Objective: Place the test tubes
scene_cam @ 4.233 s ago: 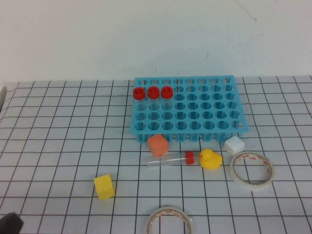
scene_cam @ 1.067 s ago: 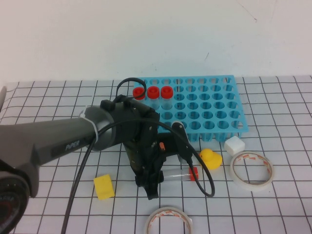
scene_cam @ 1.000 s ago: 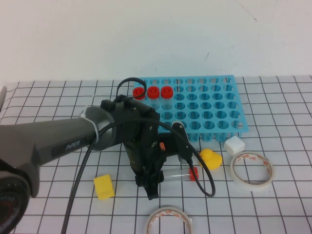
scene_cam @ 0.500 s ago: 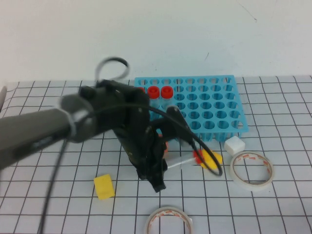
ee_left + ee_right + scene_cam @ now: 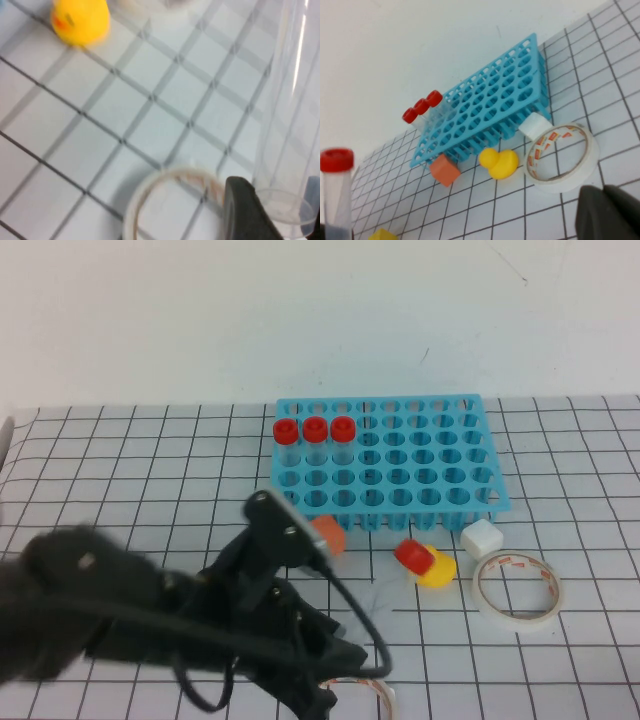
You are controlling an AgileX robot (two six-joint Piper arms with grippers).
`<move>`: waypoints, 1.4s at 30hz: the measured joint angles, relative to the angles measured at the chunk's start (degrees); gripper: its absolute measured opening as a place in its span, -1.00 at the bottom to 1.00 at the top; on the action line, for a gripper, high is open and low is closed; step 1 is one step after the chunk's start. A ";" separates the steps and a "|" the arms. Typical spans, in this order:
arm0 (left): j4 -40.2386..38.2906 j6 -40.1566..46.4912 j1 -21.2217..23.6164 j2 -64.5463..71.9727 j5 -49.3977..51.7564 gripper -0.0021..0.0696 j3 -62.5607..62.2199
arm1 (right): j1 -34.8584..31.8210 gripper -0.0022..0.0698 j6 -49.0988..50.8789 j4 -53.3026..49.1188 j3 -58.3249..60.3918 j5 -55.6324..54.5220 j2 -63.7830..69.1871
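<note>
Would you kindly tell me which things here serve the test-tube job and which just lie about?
Job: test tube lifted in the left gripper, near front; blue rack; three racked tubes.
Lying about: yellow duck, orange cube, white cube, yellow cube, right tape roll, near tape roll; right gripper shut, parked at the right.

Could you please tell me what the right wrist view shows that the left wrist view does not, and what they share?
Only the right wrist view: the blue rack with three capped tubes, the orange cube, the white cube, and the shut right gripper, hanging clear of them. Only the left wrist view: the left gripper closed on the lifted test tube, over the near tape roll. Both: the yellow duck and that lifted test tube, whose red cap only the right wrist view shows.
</note>
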 joint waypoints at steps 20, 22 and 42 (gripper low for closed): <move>-36.69 33.80 0.11 -3.70 -11.89 -0.35 4.98 | 0.00 -0.94 -70.93 48.06 -15.88 15.36 37.18; -36.69 33.43 0.11 -3.65 -11.89 -0.35 3.24 | 0.00 -0.92 -73.78 48.21 -19.52 20.23 45.05; -36.69 29.97 0.11 -3.30 -12.09 -0.35 -0.19 | 14.41 0.36 -83.26 48.21 -57.85 38.02 87.18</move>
